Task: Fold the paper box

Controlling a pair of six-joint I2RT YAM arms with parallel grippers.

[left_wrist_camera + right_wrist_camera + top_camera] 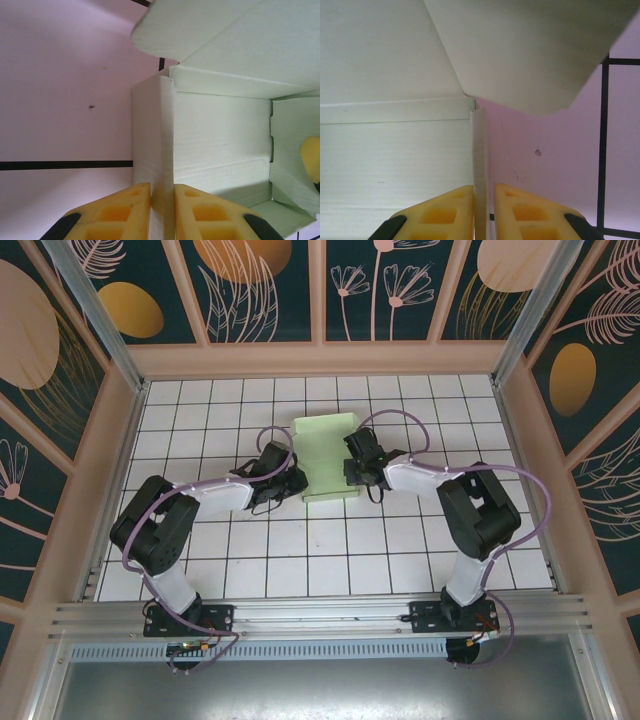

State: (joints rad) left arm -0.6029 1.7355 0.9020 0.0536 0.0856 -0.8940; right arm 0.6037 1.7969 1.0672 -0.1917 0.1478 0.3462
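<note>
White tiled table (pixel 300 560) surrounds the paper box (pixel 325 455), left fingers (pixel 120 215) and right fingers (pixel 440 215) pinching its walls.

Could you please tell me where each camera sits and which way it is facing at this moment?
Top external: high behind the robot, looking down at the table; left arm and right arm show, left gripper and right gripper at the paper box.
Left wrist: on the left wrist, facing along its yellow fingers, which pinch a box wall.
Right wrist: likewise, fingers pinching the opposite wall.
Shared: all three see the paper box.
</note>
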